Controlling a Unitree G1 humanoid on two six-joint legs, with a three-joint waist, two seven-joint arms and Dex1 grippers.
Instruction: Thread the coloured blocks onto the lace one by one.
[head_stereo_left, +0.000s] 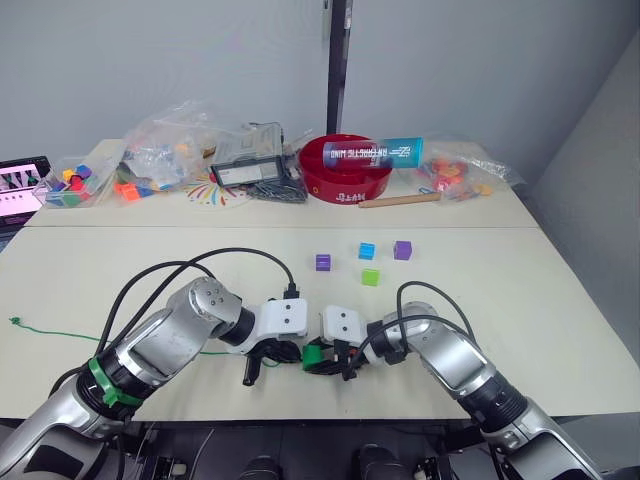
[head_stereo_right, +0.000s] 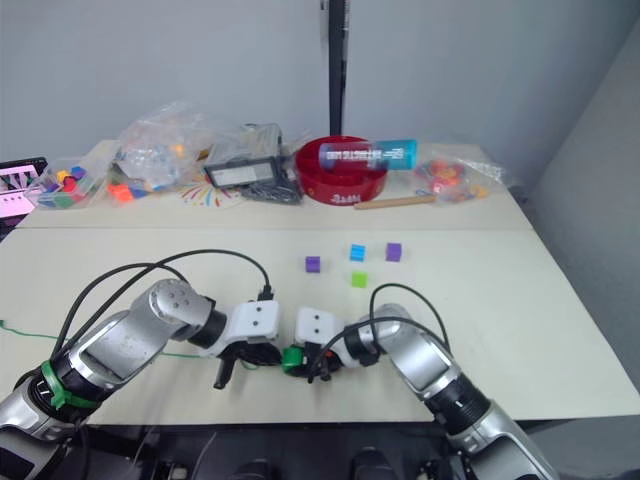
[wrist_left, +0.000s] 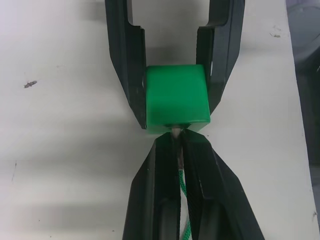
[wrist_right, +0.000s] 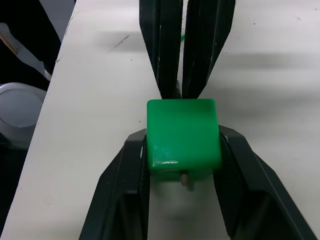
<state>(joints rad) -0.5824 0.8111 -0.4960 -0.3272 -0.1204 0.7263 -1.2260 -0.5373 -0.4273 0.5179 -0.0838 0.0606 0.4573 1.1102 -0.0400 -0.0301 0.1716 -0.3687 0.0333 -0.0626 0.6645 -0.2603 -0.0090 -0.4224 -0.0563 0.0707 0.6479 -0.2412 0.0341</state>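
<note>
The dark green block (head_stereo_left: 312, 353) sits between my two grippers near the table's front edge. My right gripper (head_stereo_left: 320, 358) is shut on its sides. My left gripper (head_stereo_left: 289, 352) is shut on the lace's pale tip (wrist_left: 176, 132), which enters the block's hole; a pale stub (wrist_right: 185, 177) pokes out of the opposite face. The green lace (head_stereo_left: 55, 334) trails left across the table to a knot (head_stereo_left: 15, 321). Two purple blocks (head_stereo_left: 323, 262) (head_stereo_left: 402, 250), a blue block (head_stereo_left: 367, 250) and a light green block (head_stereo_left: 371, 277) lie loose mid-table.
On the rear table are a red bowl (head_stereo_left: 345, 165) with a tube across it, a wooden stick (head_stereo_left: 398, 200), a black tray (head_stereo_left: 247, 170) and bags of toy pieces (head_stereo_left: 160, 150) (head_stereo_left: 455, 172). A tablet (head_stereo_left: 20, 188) sits far left. Black cables (head_stereo_left: 200, 262) loop over both arms.
</note>
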